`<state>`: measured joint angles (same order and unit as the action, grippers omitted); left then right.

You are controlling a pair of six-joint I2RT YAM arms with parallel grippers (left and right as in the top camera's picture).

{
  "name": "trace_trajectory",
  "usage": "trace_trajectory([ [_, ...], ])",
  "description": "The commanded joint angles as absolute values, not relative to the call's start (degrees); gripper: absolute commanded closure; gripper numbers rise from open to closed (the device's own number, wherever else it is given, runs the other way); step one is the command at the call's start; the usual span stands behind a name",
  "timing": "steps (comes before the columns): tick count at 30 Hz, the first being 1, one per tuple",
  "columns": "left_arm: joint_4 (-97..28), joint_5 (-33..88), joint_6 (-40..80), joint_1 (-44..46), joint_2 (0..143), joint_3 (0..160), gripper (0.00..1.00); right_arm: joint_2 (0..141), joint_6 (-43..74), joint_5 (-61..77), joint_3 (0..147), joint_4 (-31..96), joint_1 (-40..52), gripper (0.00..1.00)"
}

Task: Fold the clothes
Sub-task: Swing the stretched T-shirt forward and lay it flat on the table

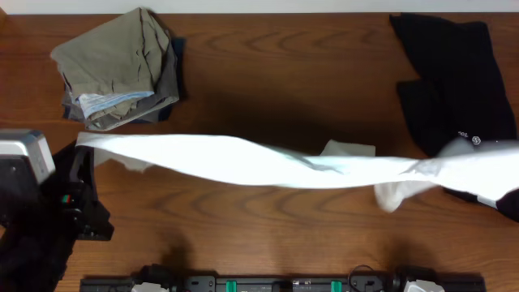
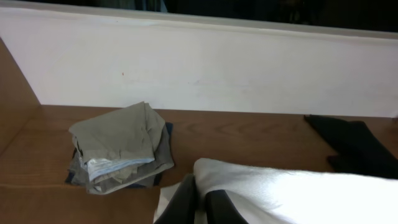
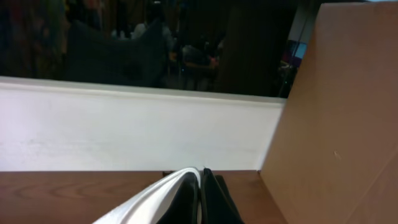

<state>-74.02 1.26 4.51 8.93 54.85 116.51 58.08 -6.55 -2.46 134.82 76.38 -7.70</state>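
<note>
The white T-shirt [image 1: 268,162] hangs stretched in a long twisted band across the table, lifted between both arms. My left gripper [image 2: 200,198] is shut on its left end, whose white cloth [image 2: 298,196] fills the lower right of the left wrist view. My right gripper [image 3: 200,186] is shut on its right end, where a white fold [image 3: 155,196] runs down to the left; in the overhead view that gripper is hidden at the right edge. A black logo garment [image 1: 458,77] lies flat at the back right, partly under the shirt.
A folded pile of olive, grey and blue clothes [image 1: 122,69] sits at the back left, also in the left wrist view [image 2: 118,149]. A white wall [image 2: 199,68] backs the table. A wooden side panel [image 3: 348,124] rises on the right. The left arm's body [image 1: 49,211] is at the front left.
</note>
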Motion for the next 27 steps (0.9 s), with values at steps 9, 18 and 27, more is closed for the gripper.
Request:
trace_trajectory([
  [9, -75.09, 0.84, 5.04, 9.08, 54.85, 123.17, 0.94, 58.76, -6.92, -2.28, 146.28, 77.38, -8.23, 0.99],
  [18, -75.81, 0.78, 5.02, 9.08, 55.22, 128.97, 0.94, 59.18, -7.79, -2.7, 147.79, 75.11, -8.23, 0.99],
  [27, -76.29, 0.34, 5.02, 9.08, 62.28, 124.64, 0.94, 67.11, -8.64, 1.98, 147.68, 76.71, -8.23, 0.99],
])
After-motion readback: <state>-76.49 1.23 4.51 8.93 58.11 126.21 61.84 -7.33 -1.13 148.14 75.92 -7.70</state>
